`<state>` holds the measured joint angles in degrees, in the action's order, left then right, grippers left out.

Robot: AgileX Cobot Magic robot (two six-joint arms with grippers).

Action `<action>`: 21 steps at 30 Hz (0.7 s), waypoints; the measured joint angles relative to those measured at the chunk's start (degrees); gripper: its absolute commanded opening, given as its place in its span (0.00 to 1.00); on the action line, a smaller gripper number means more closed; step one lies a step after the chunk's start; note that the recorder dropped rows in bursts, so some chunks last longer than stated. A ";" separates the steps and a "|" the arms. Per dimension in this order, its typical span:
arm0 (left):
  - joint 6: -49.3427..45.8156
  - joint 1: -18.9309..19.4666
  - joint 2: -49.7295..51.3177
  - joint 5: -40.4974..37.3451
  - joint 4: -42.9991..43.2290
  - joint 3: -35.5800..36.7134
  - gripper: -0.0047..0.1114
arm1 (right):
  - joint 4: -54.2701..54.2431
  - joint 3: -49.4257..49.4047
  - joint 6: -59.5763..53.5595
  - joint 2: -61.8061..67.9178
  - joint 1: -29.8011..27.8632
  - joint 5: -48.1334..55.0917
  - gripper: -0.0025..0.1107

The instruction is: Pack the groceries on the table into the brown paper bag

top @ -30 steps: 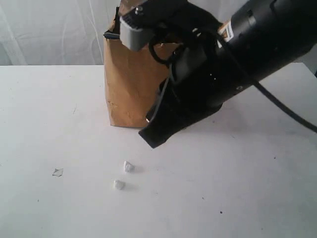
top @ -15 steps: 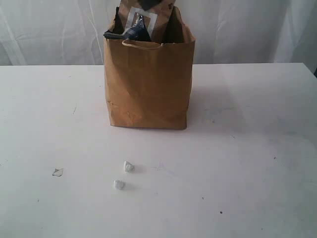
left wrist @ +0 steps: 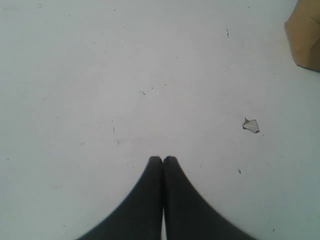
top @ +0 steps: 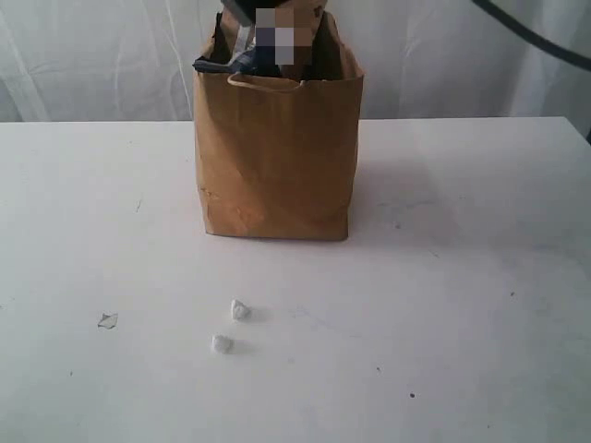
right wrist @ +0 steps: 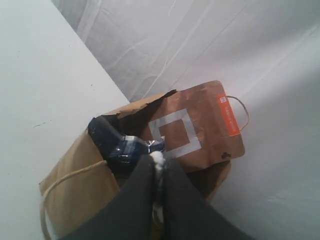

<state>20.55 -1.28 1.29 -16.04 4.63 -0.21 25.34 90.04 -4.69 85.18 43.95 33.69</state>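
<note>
The tall creased kraft paper bag (top: 277, 157) is showing plain brown; the flat brown pouch (right wrist: 210, 107) is displaying a white square outline and an orange strip; the white tabletop (top: 462, 305) is carrying dark specks.

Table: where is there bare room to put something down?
The table right of the bag is bare, and left of it too. In front lie small white scraps. The bag's mouth is crowded with a pouch and dark packet.

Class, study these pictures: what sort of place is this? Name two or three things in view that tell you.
Probably a robot test bench, not a shop or kitchen: a plain white tabletop, a draped white sheet as backdrop, and the robot's black left gripper above the table.
</note>
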 measured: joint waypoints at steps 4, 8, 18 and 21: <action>0.00 0.00 0.00 0.00 0.00 0.00 0.04 | 2.04 0.00 1.96 0.24 0.00 -0.49 0.02; 0.00 0.00 0.00 0.00 0.00 0.00 0.04 | 2.28 0.00 3.04 0.46 -0.12 -1.97 0.02; 0.00 0.00 0.00 0.00 0.00 0.00 0.04 | 2.28 0.00 16.58 6.93 -6.24 -14.73 0.02; 0.00 0.00 0.00 0.00 0.00 0.00 0.04 | 2.28 0.00 17.14 8.49 -6.37 -18.90 0.02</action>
<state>20.55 -1.28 1.29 -16.04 4.63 -0.21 27.62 90.04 12.46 93.67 37.58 14.79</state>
